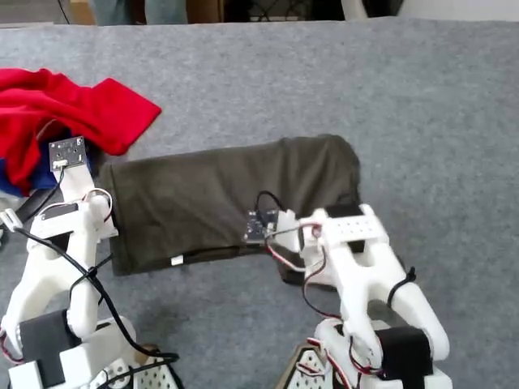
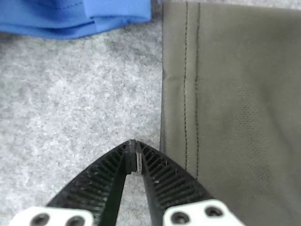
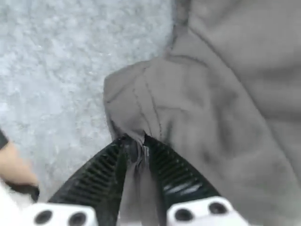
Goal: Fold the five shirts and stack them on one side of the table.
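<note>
Shirts lie on the grey table cover (image 1: 422, 97). At the far left a red shirt (image 1: 73, 113) sits in a crumpled heap. A blue shirt (image 1: 6, 180) peeks out from under it at the table's left edge.

Next comes the left gripper (image 2: 133, 147). Its two black fingers are pressed together and hold nothing. The tip points down at the grey cover, just beside the left edge of the dark green shirt (image 1: 235, 194). That edge has two neat rows of stitches. The blue shirt is near the gripper, on the other side from the green one.

The dark green shirt is spread out long and flat in the middle of the table, apart from the red heap.

On the right, the right gripper (image 3: 135, 141) is at the near edge of the dark green shirt. Its fingers are clamped on a bunched-up bit of the cloth, and the cloth wrinkles around the pinch.
</note>
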